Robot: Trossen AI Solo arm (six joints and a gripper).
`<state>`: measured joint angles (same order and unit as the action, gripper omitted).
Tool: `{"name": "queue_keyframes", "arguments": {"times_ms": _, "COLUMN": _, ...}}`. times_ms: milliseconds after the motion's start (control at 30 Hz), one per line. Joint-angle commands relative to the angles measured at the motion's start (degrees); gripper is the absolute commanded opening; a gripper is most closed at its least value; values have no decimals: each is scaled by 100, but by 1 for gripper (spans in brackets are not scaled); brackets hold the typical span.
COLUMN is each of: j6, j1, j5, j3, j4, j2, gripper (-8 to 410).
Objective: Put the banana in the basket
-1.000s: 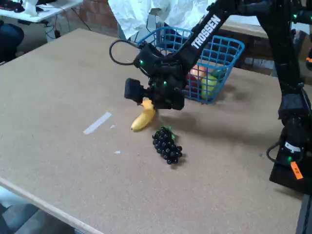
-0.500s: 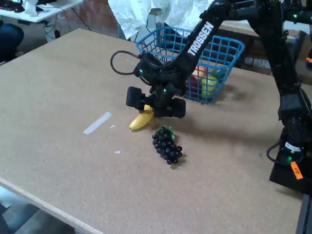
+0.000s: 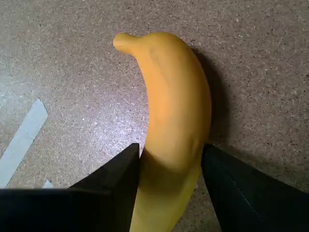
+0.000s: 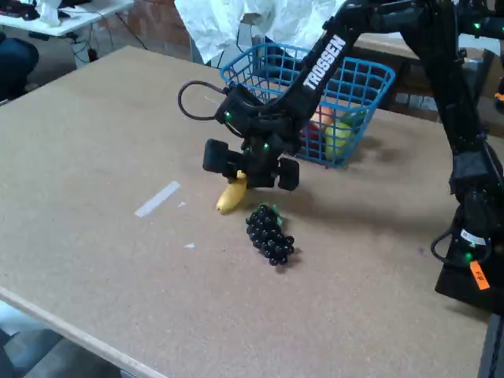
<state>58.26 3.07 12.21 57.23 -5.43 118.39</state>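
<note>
Orange-yellow banana (image 3: 176, 125), blue basket (image 4: 370, 75), seemingly black grapes (image 4: 269, 235).

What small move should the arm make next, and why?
Probably lift straight up a little. In the wrist view the end effector has a finger on each side of the banana, pressed against it, while the banana looks to be still low on the table. The basket lies behind.

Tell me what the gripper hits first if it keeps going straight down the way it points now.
The gripper already has the banana between its fingers, touching or nearly so. Straight on, the fingertips would most likely meet the table just beneath; the remaining gap is unclear.
</note>
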Motion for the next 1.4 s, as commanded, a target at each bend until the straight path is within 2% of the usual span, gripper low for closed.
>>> {"name": "queue_keyframes", "arguments": {"times_ms": 0, "j6": -2, "j1": 4, "j5": 26, "j3": -2, "j4": 11, "j2": -68, "gripper": -2}}
{"name": "queue_keyframes", "arguments": {"times_ms": 200, "j6": -179, "j1": 24, "j5": 28, "j3": -2, "j4": 4, "j2": -479, "gripper": -1}}
{"name": "queue_keyframes", "arguments": {"times_ms": 467, "j6": -686, "j1": 42, "j5": 76, "j3": -2, "j4": 59, "j2": -1510, "gripper": -1}}
{"name": "queue_keyframes", "arguments": {"times_ms": 867, "j6": -2476, "j1": 260, "j5": 76, "j3": -2, "j4": 70, "j2": -3329, "gripper": -1}}
{"name": "queue_keyframes", "arguments": {"times_ms": 1133, "j6": -3945, "j1": 420, "j5": 103, "j3": -2, "j4": 236, "j2": -4291, "gripper": -1}}
{"name": "queue_keyframes", "arguments": {"times_ms": 1200, "j6": -4319, "j1": 422, "j5": 264, "j3": -2, "j4": 284, "j2": -4461, "gripper": -1}}
{"name": "queue_keyframes", "arguments": {"times_ms": 1367, "j6": -4977, "j1": 439, "j5": 1099, "j3": -2, "j4": 645, "j2": -4826, "gripper": -1}}
